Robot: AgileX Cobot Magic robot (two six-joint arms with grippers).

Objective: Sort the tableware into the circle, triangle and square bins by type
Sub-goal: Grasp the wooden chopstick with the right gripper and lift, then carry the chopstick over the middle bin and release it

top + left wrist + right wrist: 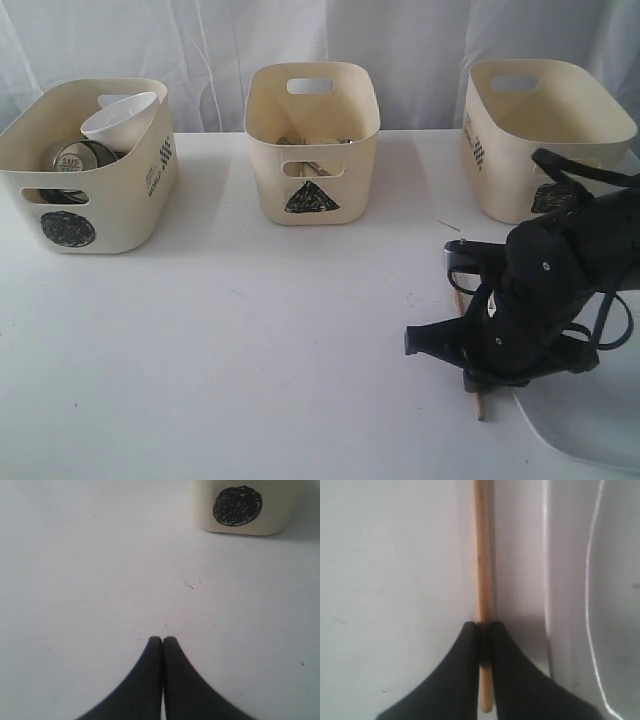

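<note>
At four o'clock on the table (250,350): the right gripper (483,627) is down at the surface, its fingers pinched together on a wooden chopstick (481,555).
Grip point: near one end of the stick; most of its length runs out past the fingertips.
Left gripper (163,639): fingers pressed together, holding nothing, above bare table near the circle tub (100,200).
Plate (580,430): at four o'clock, its rim just beside the chopstick (touching or not, I cannot tell).
Risk one: the stick may swivel or slip as it lifts. Cause: a thin round piece held far off its middle.
Risk two: the plate may get nudged. Cause: the outer finger sits close to its rim.
Risk three: the free end may strike a tub rim on the way over. Cause: the overhang ahead of the fingers.
Likely destination: the triangle tub (312,150) at twelve o'clock, judging by the metal pieces glimpsed inside.
Count, tubs: three, namely circle at ten o'clock, triangle at twelve, square tub (520,150) at two.
Count, circle tub contents: one white bowl (120,120), one steel mug (75,157), more steel beneath that cannot be counted.
Count, chopsticks: one visible; a second is not evident.
Count, plates: one.
</note>
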